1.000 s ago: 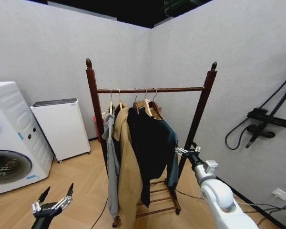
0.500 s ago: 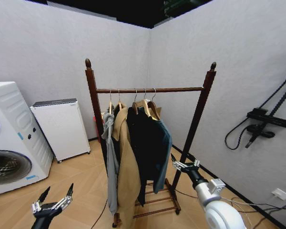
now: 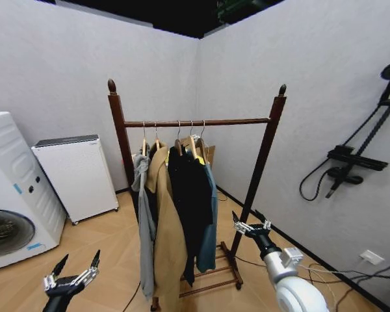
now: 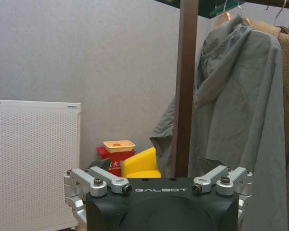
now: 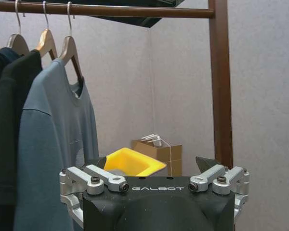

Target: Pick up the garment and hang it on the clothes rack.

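My right claw is open and holds nothing, low beside the right post of the tall dark red-brown wooden clothes rack. My left claw is open too, down low. The dusty teal-blue cloth jacket hangs on a wooden hanger from the top rail.

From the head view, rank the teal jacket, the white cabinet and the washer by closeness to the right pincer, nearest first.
1. Teal jacket, hanging on the rack, just left of the right pincer.
2. White cabinet, against the back wall, left of the rack.
3. Washer, at the far left.
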You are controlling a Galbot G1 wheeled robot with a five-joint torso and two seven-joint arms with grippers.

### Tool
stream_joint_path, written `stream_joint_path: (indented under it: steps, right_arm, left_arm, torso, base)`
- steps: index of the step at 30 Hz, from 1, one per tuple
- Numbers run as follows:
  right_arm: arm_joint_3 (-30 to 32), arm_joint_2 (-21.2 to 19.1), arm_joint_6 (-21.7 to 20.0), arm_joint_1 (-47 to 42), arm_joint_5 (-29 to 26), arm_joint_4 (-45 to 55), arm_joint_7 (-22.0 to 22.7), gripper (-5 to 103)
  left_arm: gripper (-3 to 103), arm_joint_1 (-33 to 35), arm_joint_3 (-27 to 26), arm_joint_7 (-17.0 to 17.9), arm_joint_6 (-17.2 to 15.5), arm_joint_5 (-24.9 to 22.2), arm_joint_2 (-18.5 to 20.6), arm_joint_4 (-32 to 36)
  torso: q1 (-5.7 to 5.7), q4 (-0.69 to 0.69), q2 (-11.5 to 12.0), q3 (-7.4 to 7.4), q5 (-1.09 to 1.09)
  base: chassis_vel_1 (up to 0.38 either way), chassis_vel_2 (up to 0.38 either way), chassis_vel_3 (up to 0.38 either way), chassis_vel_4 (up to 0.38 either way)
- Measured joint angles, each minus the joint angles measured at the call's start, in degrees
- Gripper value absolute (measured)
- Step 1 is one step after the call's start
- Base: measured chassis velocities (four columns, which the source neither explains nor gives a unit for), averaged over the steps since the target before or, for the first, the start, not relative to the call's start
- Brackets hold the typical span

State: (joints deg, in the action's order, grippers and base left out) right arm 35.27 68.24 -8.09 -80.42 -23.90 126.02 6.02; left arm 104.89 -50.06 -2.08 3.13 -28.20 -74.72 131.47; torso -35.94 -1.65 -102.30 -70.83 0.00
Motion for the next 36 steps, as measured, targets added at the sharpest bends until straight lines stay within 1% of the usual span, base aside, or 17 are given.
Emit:
stream_joint_path:
  steps: [6,11,19,22,25,26,29,30,31,33,34,35,36]
  right_arm:
    - [0.29,-0.26,0.4,-0.7,0.3,-0.06,-0.38,100]
    - [-0.01,0.1,0.83,-0.9,1.32,-0.14,-0.44,100]
    - [-0.75,0.83,0.83,-0.85,1.98,0.14,-0.42,100]
    - [-1.16,1.26,0.83,-0.73,2.45,0.56,-0.38,100]
    - [-1.46,1.64,0.82,-0.67,2.97,0.91,-0.36,100]
    - [-1.58,1.87,0.85,-0.65,3.39,1.01,-0.47,100]
    - [-1.61,2.25,1.6,-0.64,4.46,0.89,-1.43,100]
    - [-1.61,2.5,1.93,-0.64,5.4,0.71,-1.96,100]
    - [-1.67,2.64,2.1,-0.64,5.84,0.63,-2.2,100]
    - [-1.78,2.78,2.23,-0.64,6.12,0.61,-2.31,100]
    - [-1.98,2.94,2.28,-0.62,6.38,0.6,-2.32,100]
    - [-1.98,2.94,2.28,-0.62,6.38,0.6,-2.32,100]
    - [-2.21,3.11,2.29,-0.54,6.82,0.6,-2.32,100]
  left_arm:
    - [100,-0.01,0.0,0.0,0.0,0.0,0.0,0.0]
    - [100,0.0,0.0,0.0,0.0,0.0,0.0,0.0]
    - [100,0.0,0.0,0.0,0.0,0.0,0.0,0.0]
    - [100,0.0,0.0,0.01,0.0,0.0,0.0,0.0]
    - [100,0.0,0.0,0.0,0.0,0.0,0.0,0.0]
    - [100,0.01,0.0,0.01,0.0,0.0,0.0,-0.01]
    - [100,0.02,0.0,0.01,0.0,0.0,0.0,0.0]
    - [100,0.02,0.0,0.01,0.0,0.0,0.0,0.0]
    - [100,0.02,-0.01,0.02,0.0,0.0,0.0,0.0]
    - [100,0.02,0.0,0.02,0.0,0.0,0.0,0.0]
    - [100,0.01,0.0,0.02,0.0,0.0,0.0,0.0]
    - [100,0.01,0.0,0.02,0.0,0.0,0.0,0.0]
    - [100,0.01,0.0,-0.01,0.0,0.0,0.0,0.0]
  torso:
    - [-0.01,-0.04,0.0,0.0,0.01]
    - [-0.01,0.01,0.0,0.0,0.0]
    - [-0.02,0.0,0.01,-0.01,0.0]
    - [0.01,0.0,0.0,0.0,-0.01]
    - [0.0,-0.01,0.0,-0.01,0.03]
    - [0.02,0.01,-0.01,0.01,-0.05]
    - [0.07,0.01,-0.04,0.02,0.02]
    - [0.08,-0.01,-0.05,0.02,0.01]
    - [0.08,0.02,-0.05,0.02,-0.01]
    - [0.07,0.0,-0.05,0.02,-0.04]
    - [0.06,-0.03,-0.04,0.02,-0.02]
    - [0.06,-0.03,-0.04,0.02,-0.02]
    - [0.01,-0.02,0.0,-0.01,0.04]
  base:
    - [-0.075,-0.071,-0.076,-0.081]
    - [-0.014,-0.022,-0.023,-0.016]
    - [0.103,-0.111,-0.095,0.099]
    - [0.164,-0.172,-0.205,0.194]
    - [0.222,-0.267,-0.254,0.194]
    - [0.219,-0.268,-0.226,0.206]
    - [0.16,-0.237,-0.233,0.142]
    - [0.034,-0.137,-0.213,0.102]
    - [0.034,-0.137,-0.144,0.054]
    - [-0.026,-0.075,-0.144,0.018]
    - [-0.086,-0.056,-0.078,-0.017]
    - [-0.086,-0.056,-0.078,-0.017]
    - [-0.124,-0.076,-0.057,-0.11]
